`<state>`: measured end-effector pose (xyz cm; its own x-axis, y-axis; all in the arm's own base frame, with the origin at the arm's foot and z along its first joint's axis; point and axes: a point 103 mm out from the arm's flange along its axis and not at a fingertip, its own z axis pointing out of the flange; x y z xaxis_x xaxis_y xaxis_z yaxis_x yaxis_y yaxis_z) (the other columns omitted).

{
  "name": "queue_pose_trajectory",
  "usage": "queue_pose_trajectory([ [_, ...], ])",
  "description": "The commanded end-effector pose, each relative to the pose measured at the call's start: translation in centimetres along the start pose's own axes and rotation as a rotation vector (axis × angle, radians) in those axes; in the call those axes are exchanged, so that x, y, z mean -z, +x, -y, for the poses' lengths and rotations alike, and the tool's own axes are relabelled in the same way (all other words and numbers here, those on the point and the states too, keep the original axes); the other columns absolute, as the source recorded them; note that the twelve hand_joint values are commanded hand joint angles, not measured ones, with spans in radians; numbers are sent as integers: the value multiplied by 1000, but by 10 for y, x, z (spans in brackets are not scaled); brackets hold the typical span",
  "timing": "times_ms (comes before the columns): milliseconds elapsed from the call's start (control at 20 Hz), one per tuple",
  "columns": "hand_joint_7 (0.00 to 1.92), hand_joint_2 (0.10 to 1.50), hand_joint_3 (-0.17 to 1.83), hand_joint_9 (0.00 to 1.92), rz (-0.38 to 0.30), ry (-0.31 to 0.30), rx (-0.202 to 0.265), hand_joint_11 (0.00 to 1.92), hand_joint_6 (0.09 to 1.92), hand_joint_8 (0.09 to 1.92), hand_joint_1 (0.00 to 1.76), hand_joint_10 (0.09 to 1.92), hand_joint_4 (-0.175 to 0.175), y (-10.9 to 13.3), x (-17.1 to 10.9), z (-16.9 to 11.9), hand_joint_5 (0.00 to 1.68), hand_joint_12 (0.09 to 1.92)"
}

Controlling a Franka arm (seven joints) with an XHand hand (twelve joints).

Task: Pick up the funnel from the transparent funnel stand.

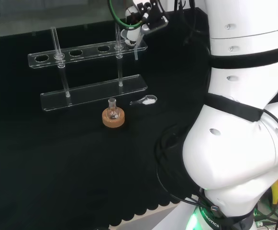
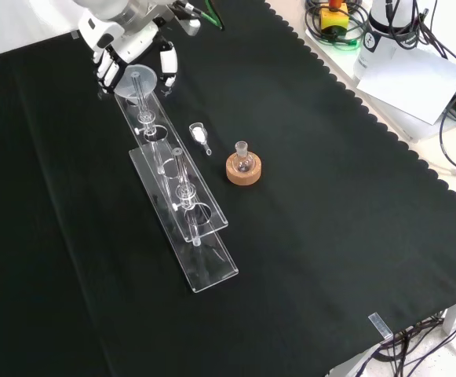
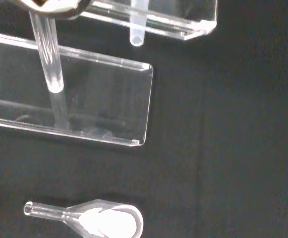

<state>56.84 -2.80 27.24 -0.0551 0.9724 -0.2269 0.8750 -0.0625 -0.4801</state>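
A clear funnel [image 1: 129,36] [image 2: 137,82] sits in the end hole of the transparent funnel stand [image 1: 81,53] [image 2: 182,206], at the right end in the head view. Its stem [image 3: 136,25] hangs through the upper shelf above the stand's base plate [image 3: 99,106]. The black and white hand [image 1: 145,19] [image 2: 132,45] hovers right at the funnel. In the front view its fingers [image 2: 106,73] hang on one side of the funnel's bowl and its thumb [image 2: 167,66] on the other, with a small gap left, so the hand is open.
A small round flask [image 1: 112,111] [image 2: 243,159] stands on a cork ring [image 1: 113,120] [image 2: 243,171] beside the stand. A small glass scoop [image 1: 144,100] [image 2: 200,136] [image 3: 96,220] lies between them. The arm's white links [image 1: 239,124] rise at the head view's right.
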Motion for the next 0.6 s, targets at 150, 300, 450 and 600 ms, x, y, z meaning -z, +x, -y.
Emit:
queue_pose_trajectory([
  [150,410,694,650,755,51,-79,-19,454,109,713,853,584,-47,2,26,23,575,1388],
  [300,490,694,658,828,71,-108,-27,479,176,699,871,543,-42,0,36,35,628,1356],
  [450,583,695,663,916,85,-128,-41,508,391,667,891,471,-33,-1,46,50,639,1329],
  [600,642,695,670,971,90,-145,-56,543,570,665,901,446,-27,-4,52,65,627,1303],
])
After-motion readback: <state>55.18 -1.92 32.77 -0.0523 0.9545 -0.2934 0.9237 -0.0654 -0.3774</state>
